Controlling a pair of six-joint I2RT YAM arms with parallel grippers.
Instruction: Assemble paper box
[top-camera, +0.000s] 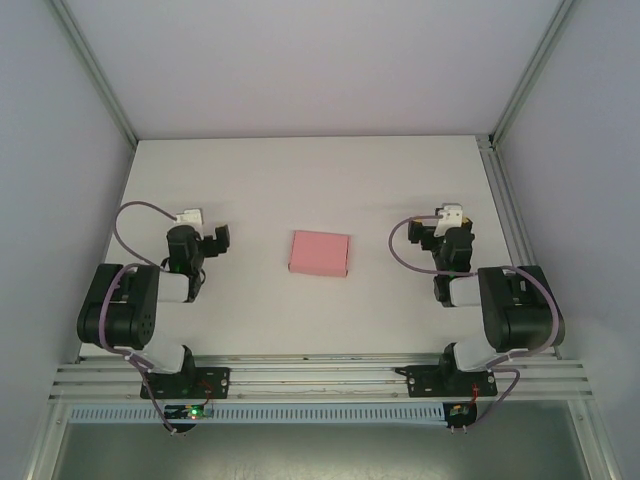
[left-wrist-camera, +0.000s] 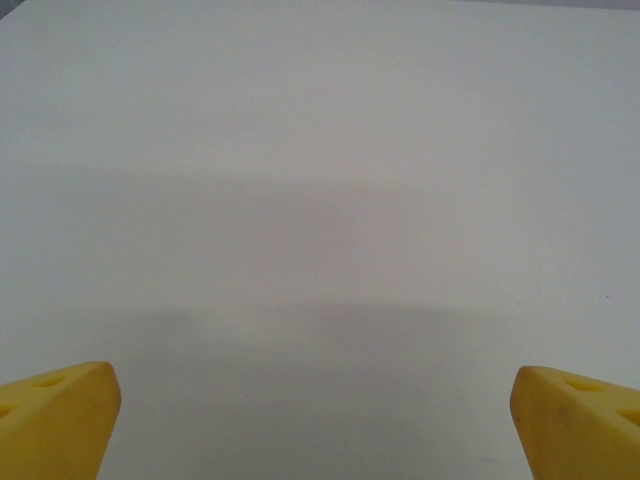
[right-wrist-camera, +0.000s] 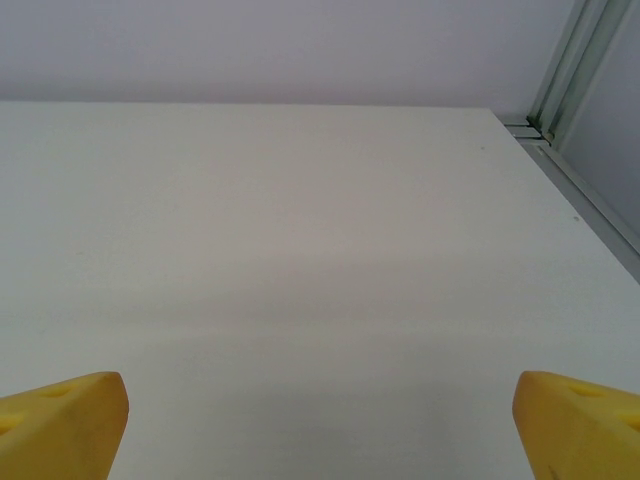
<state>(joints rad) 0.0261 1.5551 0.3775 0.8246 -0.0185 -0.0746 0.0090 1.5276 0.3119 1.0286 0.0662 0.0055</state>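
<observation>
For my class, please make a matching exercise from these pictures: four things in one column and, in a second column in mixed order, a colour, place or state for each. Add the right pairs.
Column one
1. paper box
2. table
3. left gripper
4. right gripper

Column two
A. white, bearing everything else
B. open, holding nothing, to the right of the box
C. pink, lying midway between the two arms
D. open, holding nothing, to the left of the box

Right pairs: 1-C, 2-A, 3-D, 4-B
</observation>
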